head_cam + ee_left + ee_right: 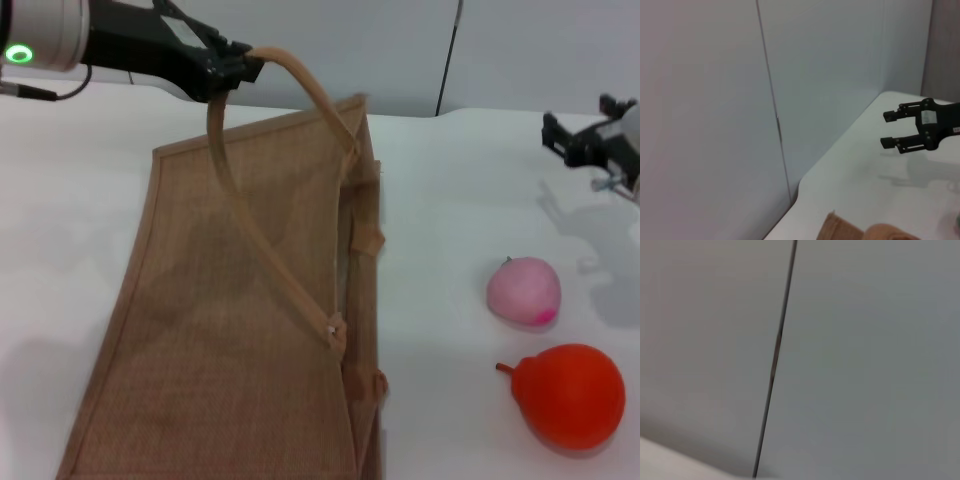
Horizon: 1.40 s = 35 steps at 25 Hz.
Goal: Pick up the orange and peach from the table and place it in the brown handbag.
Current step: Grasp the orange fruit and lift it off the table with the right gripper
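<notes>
The brown handbag [220,330] lies on the white table [450,170] with its far side pulled up. My left gripper [238,68], at the upper left, is shut on one looped handle [300,85] and holds it above the bag. A corner of the bag [842,231] shows in the left wrist view. To the right of the bag rests the pale pink peach [523,291]. The red-orange [572,393] pear sits nearer to me than the peach. My right gripper [553,135] [885,129] hovers open and holds nothing at the far right, beyond the peach.
A grey panelled wall with a dark vertical seam [774,365] stands behind the table. The table's far edge [805,185] curves close behind the bag. Bare table surface lies between the bag and the two fruits.
</notes>
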Tool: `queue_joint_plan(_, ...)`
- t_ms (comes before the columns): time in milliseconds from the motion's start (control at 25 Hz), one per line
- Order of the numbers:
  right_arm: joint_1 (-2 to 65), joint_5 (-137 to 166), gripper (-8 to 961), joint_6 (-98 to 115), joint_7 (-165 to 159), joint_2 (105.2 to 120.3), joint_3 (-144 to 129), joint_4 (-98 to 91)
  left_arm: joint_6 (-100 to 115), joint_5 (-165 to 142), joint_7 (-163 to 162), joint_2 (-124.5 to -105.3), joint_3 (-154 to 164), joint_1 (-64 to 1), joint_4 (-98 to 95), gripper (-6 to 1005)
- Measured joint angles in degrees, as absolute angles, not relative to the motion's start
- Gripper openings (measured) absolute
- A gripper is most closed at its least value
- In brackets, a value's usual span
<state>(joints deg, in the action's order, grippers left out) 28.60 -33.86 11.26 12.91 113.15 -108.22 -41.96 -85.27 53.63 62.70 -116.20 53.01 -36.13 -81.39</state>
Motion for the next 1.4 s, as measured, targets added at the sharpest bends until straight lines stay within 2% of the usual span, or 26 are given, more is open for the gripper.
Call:
queue_joint_plan(200,22.0,-29.0,760,-3.8,23.9,115.08,-96.5,-60.5,-89.3,56.0,62.6,-116.25,49.8,-36.5,-84.4,123)
queue_joint_plan(320,20.9,-26.7,760,-12.6,24.9,115.61,-93.2,-67.2,-91.1,57.5,62.2,-116.23,48.9,-36.5,-86.1,123)
queue_joint_plan(840,22.4,-18.5,760,-61.8,22.8,115.56,-85.8,-92.7,-92.7,57.4,60.7,-116.23,48.6,-36.1,-91.0,124)
queue_joint_plan(1400,26.2,-17.5,760,-89.4,21.6,115.5,-94.9,-98.8,-92.3,52.9,60.6,-116.31,48.6,-36.0,-90.9,124)
